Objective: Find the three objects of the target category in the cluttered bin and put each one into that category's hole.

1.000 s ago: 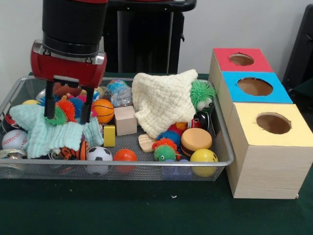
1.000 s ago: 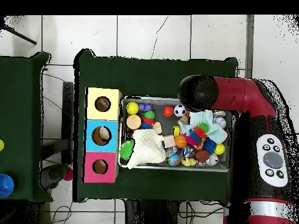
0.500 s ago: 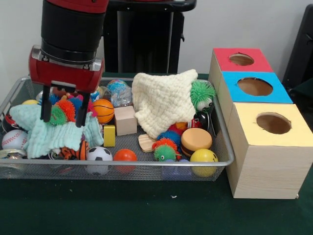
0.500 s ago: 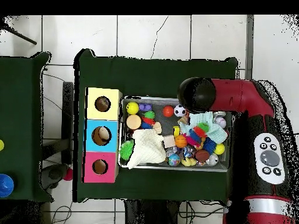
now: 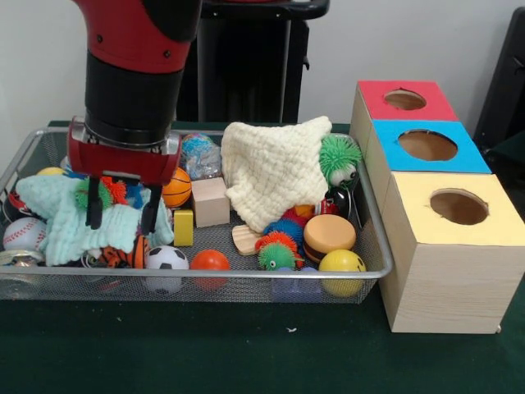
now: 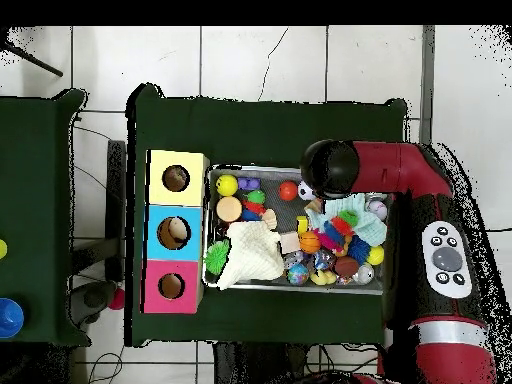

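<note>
My gripper [image 5: 121, 217] hangs open over the left part of the wire bin [image 5: 246, 277], its two fingers above a fold of the mint cloth [image 5: 61, 226]. Spiky balls in green and orange [image 5: 105, 192] lie just behind the fingers. More spiky balls show: a green one with eyes [image 5: 339, 156] and a green-orange one [image 5: 276, 251]. A basketball [image 5: 175, 187], soccer ball [image 5: 166, 258], orange ball [image 5: 211, 261] and baseball [image 5: 23, 234] lie around. In the overhead view the arm's wrist [image 6: 330, 168] hides the fingers.
A cream cloth [image 5: 275, 172] covers the bin's middle back. Beside it are a wooden cube [image 5: 211, 201], a yellow block [image 5: 184, 227], a burger toy [image 5: 328, 234] and a yellow ball [image 5: 341, 263]. Red [image 5: 406, 100], blue [image 5: 426, 145] and yellow [image 5: 459, 207] hole boxes stand right of the bin.
The gripper has come down and toward the bin's front edge, shifting slightly right. Its fingers are now above the mint cloth. The toys have not moved.
</note>
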### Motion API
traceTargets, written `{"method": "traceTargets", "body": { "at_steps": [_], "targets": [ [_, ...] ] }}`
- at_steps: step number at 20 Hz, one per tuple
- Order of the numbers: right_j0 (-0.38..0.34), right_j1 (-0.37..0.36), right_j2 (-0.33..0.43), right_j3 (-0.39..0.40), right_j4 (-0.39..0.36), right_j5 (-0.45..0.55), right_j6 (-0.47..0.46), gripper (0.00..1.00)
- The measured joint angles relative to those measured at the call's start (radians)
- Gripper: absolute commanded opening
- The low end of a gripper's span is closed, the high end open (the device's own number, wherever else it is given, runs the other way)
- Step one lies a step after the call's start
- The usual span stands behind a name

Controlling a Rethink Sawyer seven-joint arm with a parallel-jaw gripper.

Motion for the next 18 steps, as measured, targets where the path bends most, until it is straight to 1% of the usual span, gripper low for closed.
{"method": "traceTargets", "body": {
  "at_steps": [8, 18],
  "targets": [
    [-0.024, 0.057, 0.000, 0.003, -0.013, -0.048, 0.000, 1.00],
    [-0.046, 0.064, 0.000, 0.020, -0.014, -0.052, 0.000, 1.00]
  ]
}}
